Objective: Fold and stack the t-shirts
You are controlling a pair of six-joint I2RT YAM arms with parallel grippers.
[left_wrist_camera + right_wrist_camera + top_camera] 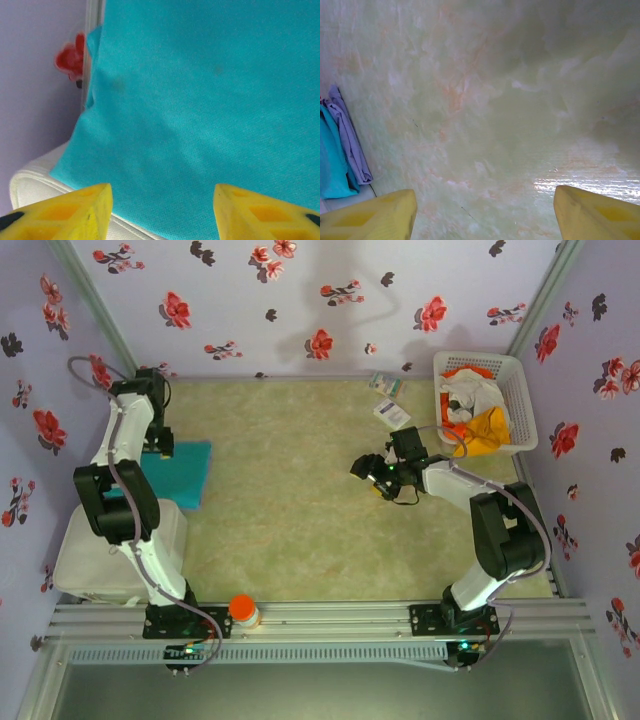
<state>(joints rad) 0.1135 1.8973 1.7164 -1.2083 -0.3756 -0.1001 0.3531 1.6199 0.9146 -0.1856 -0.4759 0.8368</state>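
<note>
Left claw (162, 202) spread wide above the flat teal soft-cloth t-shirt (200, 100); right claw (485, 212) spread wide over the pale green marbled tabletop (485, 100).

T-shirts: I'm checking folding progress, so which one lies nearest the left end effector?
The teal t-shirt, folded flat at the table's left, right by the left end effector; the orange garment and white garment lie bunched in the far-right basket.
</note>
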